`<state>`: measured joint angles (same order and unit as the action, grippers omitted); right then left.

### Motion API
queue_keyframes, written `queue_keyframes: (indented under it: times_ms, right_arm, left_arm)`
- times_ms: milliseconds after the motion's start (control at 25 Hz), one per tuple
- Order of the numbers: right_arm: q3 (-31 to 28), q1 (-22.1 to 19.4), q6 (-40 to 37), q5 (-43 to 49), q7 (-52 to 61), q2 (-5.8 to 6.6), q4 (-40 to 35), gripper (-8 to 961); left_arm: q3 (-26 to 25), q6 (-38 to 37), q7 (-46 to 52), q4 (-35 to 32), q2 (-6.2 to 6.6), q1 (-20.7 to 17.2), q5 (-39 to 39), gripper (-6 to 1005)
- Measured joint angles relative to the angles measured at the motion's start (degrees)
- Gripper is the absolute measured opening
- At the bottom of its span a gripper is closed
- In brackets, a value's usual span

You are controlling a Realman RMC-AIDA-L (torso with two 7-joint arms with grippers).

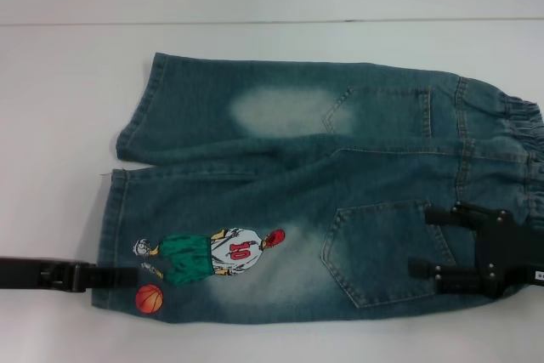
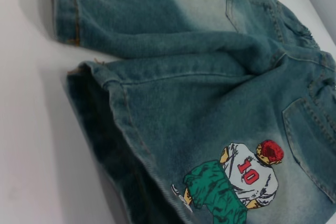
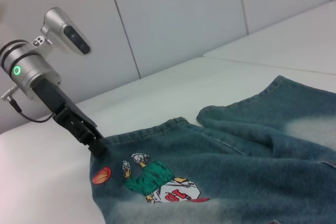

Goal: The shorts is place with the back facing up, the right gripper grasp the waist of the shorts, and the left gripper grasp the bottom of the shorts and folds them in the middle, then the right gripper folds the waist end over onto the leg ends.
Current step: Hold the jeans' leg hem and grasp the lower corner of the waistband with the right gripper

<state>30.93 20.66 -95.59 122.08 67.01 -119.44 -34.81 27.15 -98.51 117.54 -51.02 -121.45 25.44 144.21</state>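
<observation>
Blue-green washed denim, faded in pale patches: the shorts [image 1: 323,189] spread flat, back up, across the middle of the white tabletop [image 1: 51,108], reaching toward its right edge. Waist [image 1: 523,146] gathered and ruffled at the right end; the two stitched leg ends [image 1: 119,184] at the left end, the farther leg's hem lying a little apart from the nearer one. Two back pockets [image 1: 378,248] near the waist. Cartoon basketball player print [image 1: 212,257] on the nearer leg, an orange ball [image 1: 149,298] just beside the hem, close to the tabletop's near edge. Left end effector [image 1: 127,276], black with a silver wrist and a green-lit ring, reaching in low from the left edge, fingertips at the hem of the nearer leg just above the orange ball; touching the fabric, though whether clamped on it or merely resting cannot be told. Right end effector [image 1: 425,240], all black and blocky, low over the nearer back pocket just short of the waist; two fingers [image 1: 433,214] spread well apart, pointing toward the legs, nothing visibly between them but flat denim underneath.
</observation>
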Motion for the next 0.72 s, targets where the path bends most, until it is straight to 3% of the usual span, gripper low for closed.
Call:
queue_keyframes:
  times_ms: [40, 480, 720]
  right_arm:
    - [0.0, 0.0, 0.0, 0.0, 0.0, 0.0, 0.0, 943]
    - [-0.1, 0.5, 0.6, 0.0, 0.0, 0.01, 0.0, 942]
    - [-0.1, 0.6, 0.8, 0.0, 0.0, 0.0, 0.0, 942]
  left_arm:
    - [0.0, -0.4, 0.0, -0.2, 0.07, 0.0, -0.2, 399]
    - [0.1, -1.2, -0.8, -0.7, 0.4, 0.3, 0.1, 180]
    - [0.1, -1.7, -1.2, -0.9, 0.42, 0.8, 0.0, 157]
